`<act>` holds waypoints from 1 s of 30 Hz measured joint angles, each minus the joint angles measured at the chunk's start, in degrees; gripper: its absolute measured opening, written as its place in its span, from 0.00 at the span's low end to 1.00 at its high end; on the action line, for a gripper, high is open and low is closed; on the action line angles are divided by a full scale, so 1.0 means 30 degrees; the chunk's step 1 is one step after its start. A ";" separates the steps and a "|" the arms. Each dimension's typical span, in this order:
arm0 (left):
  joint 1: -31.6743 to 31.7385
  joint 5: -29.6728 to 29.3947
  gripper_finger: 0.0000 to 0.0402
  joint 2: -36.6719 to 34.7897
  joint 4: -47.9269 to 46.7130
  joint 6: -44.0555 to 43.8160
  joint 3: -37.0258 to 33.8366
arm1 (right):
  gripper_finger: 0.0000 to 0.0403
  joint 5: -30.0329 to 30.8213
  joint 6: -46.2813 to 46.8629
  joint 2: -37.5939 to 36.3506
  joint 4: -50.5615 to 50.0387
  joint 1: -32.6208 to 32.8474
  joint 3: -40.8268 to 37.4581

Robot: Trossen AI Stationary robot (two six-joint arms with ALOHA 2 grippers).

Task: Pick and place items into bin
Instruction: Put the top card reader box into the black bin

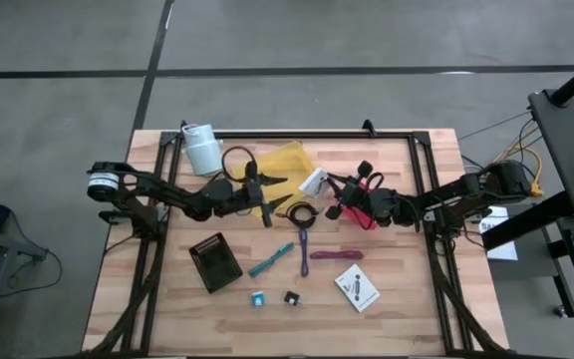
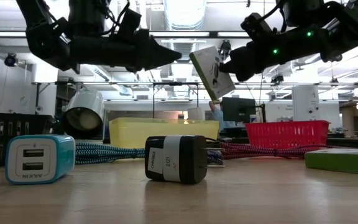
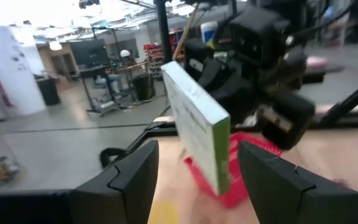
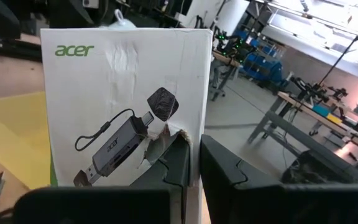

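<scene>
My right gripper (image 1: 329,187) is shut on a white "acer" box (image 4: 123,106) with green sides, held in the air near the yellow bin (image 1: 285,163). My left gripper (image 1: 272,196) is open, hovering just left of the box; its fingers (image 3: 135,174) frame the box (image 3: 197,130) from a short way off. On the table lie a black ring (image 1: 298,212), purple tool (image 1: 304,244), teal pen (image 1: 270,259), magenta bar (image 1: 337,256), a second white card (image 1: 357,289), a blue cube (image 1: 257,298) and a black cube (image 1: 291,297). My right gripper pinches the box between its two fingers at one edge (image 4: 188,134), one finger in the torn hole in the printed face and one on the narrow side. The fingers come from the table's right, slanting down. The box (image 2: 211,71) is lifted clear and hangs tilted.
A white cylindrical roll (image 1: 202,150) lies at the far left by the yellow bin. A red basket (image 1: 359,211) sits under my right arm. A black tray (image 1: 215,261) lies near left. Braided cables (image 2: 104,151) run in front of the bins.
</scene>
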 joint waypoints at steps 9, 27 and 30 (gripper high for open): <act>0.0018 0.2316 0.51 -0.0012 -0.1469 -0.1467 0.0739 | 0.05 -0.0001 0.0318 0.0000 -0.0001 0.0000 0.0000; 0.0551 0.1879 0.51 0.2007 -0.1597 -0.1459 0.2278 | 0.05 -0.0058 0.0281 0.0007 -0.0043 -0.0007 0.0000; 0.0695 0.1885 0.51 0.2554 -0.1597 -0.1318 0.2655 | 0.05 -0.0056 0.0245 0.0007 -0.0125 -0.0015 0.0000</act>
